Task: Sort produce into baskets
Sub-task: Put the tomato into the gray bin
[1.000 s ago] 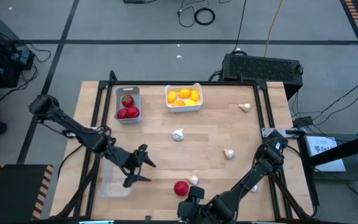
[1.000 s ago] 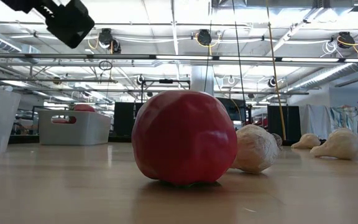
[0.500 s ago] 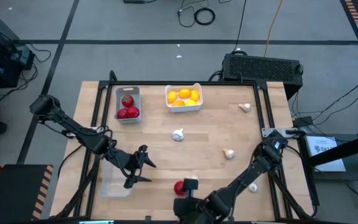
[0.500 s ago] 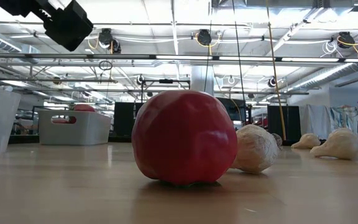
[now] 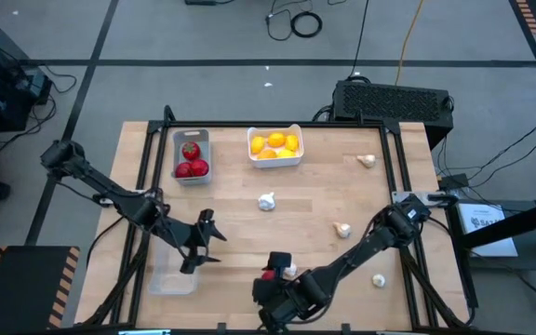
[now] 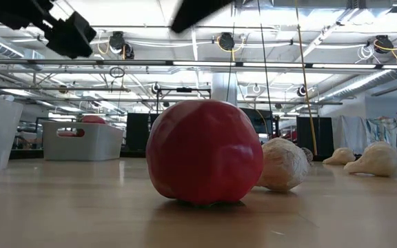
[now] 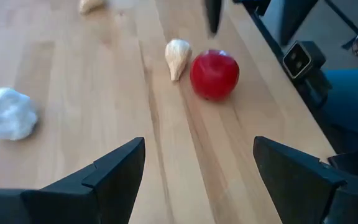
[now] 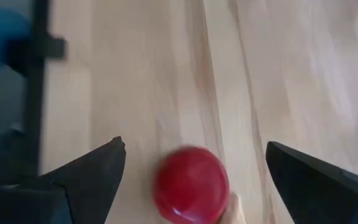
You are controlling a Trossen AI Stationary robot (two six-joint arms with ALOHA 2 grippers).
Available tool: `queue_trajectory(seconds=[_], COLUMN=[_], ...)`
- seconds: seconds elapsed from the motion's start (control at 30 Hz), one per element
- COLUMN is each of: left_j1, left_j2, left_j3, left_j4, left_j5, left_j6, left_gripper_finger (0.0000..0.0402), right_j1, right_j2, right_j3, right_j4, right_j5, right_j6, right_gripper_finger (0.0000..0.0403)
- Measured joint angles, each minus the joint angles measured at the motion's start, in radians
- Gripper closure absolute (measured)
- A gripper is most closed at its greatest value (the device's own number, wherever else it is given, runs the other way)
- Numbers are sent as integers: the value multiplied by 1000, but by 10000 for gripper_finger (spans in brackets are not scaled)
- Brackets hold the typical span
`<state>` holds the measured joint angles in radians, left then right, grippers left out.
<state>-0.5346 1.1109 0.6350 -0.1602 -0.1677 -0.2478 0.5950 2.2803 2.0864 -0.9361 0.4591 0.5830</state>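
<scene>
Advancing inward from the near edge of the pale wooden table (image 5: 324,200) over the past second, the right gripper (image 5: 278,263) now hangs directly above the small round red tomato (image 5: 268,275), where a second ago it sat short of the fruit. Its two dark fingers (image 8: 86,171) are spread wide and grasp nothing; in the right wrist view the tomato lies on the boards between them, nearer one finger than the other, clear of both. A beige garlic bulb (image 7: 177,57) rests just beside the tomato, touching or nearly so. The left gripper (image 5: 201,240), fingers likewise released, has drawn slightly back and hovers beside the clear translucent plastic tray (image 5: 170,279) at the table's front left. At the far edge, the grey rectangular tray (image 5: 191,140) holds red tomatoes and the white rectangular tray (image 5: 275,160) holds yellow-orange fruits. A white garlic bulb (image 5: 267,200) lies mid-table, and three more beige bulbs lie scattered to the right.
</scene>
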Motion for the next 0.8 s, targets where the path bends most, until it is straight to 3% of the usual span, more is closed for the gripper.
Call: queue_trajectory(seconds=[0.37, 0.8], left_j1=[0, 0], left_j2=[-248, -278], left_j3=[0, 0], left_j4=[-113, -135], left_j5=[-61, -77], left_j6=[19, 19], left_gripper_finger=[96, 96], right_j1=[-35, -50], right_j2=[1, 1], right_j3=[-162, -328], right_j4=[111, 234], right_j5=[-100, -127], right_j6=[43, 136], right_gripper_finger=[28, 28])
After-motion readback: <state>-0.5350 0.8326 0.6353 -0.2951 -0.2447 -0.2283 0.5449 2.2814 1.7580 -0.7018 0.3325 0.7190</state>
